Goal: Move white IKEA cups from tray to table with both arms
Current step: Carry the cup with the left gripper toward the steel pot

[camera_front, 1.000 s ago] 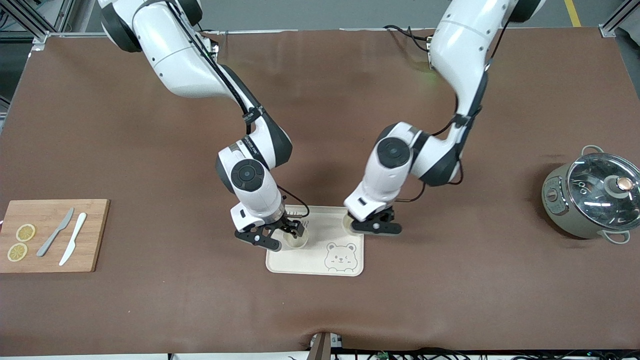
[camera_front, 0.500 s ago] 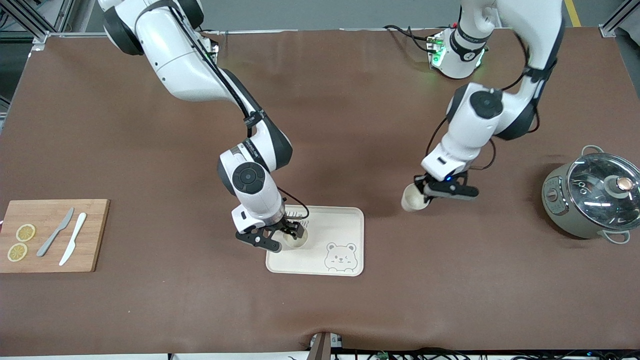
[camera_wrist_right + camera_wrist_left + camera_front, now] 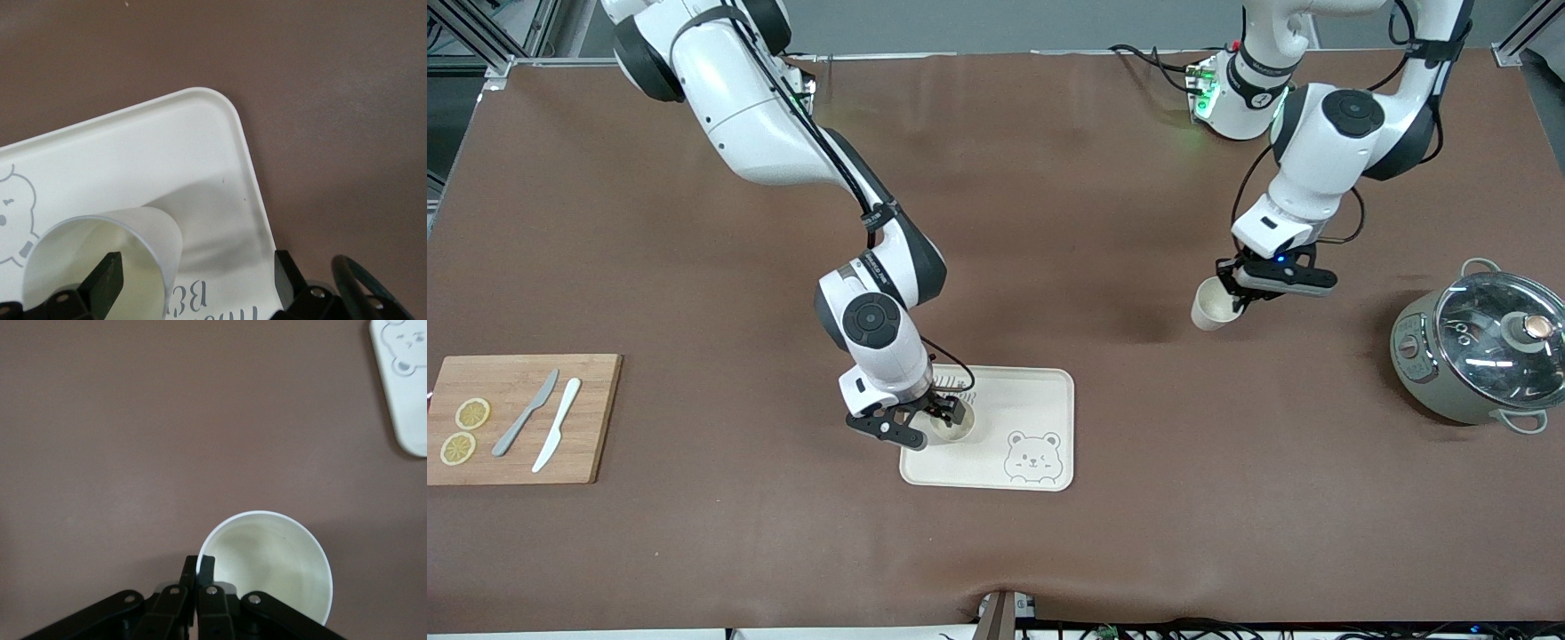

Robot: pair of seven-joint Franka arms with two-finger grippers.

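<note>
Since a second ago my left claw (image 3: pixel 1240 289) has carried one cup (image 3: pixel 1213 305) off the tray (image 3: pixel 1040 400) and now hangs over bare bench (image 3: pixel 1049 222) at about two o'clock from the tray, toward the pot (image 3: pixel 1476 347). It is clenched on the cup's rim, one finger inside. My right claw (image 3: pixel 941 418) stands spread wide about the second cup (image 3: pixel 951 424), which sits on the tray. To do this well I should lower straight down, keep the cup level, let go only once its base touches, well apart from the pot.
</note>
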